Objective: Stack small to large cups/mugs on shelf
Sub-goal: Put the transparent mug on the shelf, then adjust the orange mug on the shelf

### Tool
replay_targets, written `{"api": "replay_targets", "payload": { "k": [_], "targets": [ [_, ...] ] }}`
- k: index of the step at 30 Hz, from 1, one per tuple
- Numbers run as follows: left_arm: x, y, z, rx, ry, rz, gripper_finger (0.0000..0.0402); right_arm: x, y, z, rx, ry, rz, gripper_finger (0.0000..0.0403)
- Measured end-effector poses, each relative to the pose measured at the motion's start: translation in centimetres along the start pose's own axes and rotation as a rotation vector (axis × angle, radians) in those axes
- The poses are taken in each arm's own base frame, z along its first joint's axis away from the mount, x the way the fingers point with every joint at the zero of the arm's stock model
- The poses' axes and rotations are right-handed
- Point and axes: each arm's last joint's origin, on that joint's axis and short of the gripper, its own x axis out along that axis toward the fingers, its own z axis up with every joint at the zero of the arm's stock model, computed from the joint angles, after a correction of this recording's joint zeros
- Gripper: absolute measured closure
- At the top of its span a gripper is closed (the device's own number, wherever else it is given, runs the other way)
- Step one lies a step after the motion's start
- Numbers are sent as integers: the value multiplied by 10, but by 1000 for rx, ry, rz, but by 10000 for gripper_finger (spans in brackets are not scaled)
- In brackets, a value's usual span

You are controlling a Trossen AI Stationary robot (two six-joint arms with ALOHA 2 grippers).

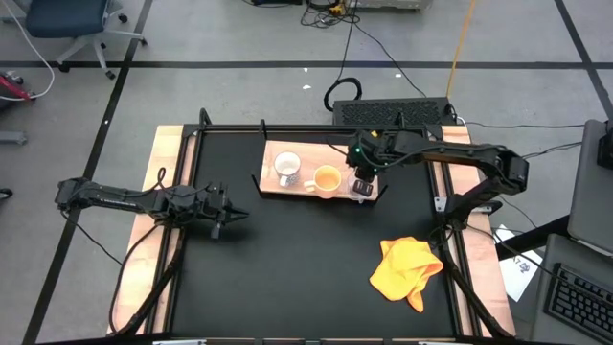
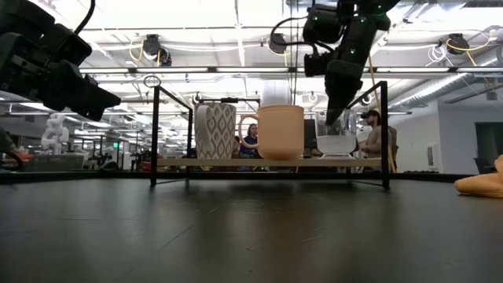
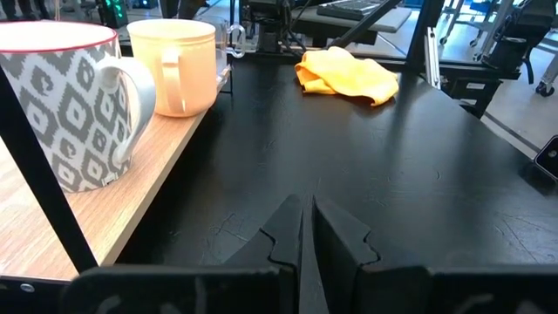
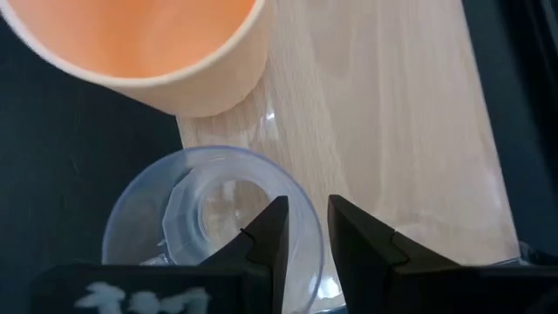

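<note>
On the light-wood shelf [image 1: 306, 153] stand a white patterned mug [image 1: 286, 169] and an orange-yellow mug [image 1: 327, 178], both on their bases. At the shelf's right end is the clear glass cup [image 4: 192, 218], upright, with my right gripper [image 4: 305, 231] over it and open around its wall. My left gripper [image 3: 303, 209] is shut and holds nothing. It hangs over the black tabletop to the left of the shelf [image 3: 52, 227]. My right gripper straddles the glass cup's wall at the rim [image 4: 312, 253], one finger [image 4: 266, 235] inside the cup and the other outside. The fingers come from above, slanting down. The cup stays upright over the shelf's right end; whether its base is off the board, I cannot tell.
A crumpled yellow cloth [image 1: 407, 271] lies on the black tabletop near the right front. Thin black brackets [image 2: 385, 134] rise at the shelf's edges. The orange-yellow mug [image 4: 148, 44] stands close beside the glass cup. Bare tabletop lies in front of the shelf.
</note>
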Motion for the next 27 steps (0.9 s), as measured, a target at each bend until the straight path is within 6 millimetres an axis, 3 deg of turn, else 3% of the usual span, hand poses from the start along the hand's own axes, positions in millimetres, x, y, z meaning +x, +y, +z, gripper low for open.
{"api": "replay_targets", "payload": {
  "k": [27],
  "targets": [
    [0, 0, 0, 0, 0, 0, 369, -8, 1, 0, -4, -41, 24, 327]
  ]
}}
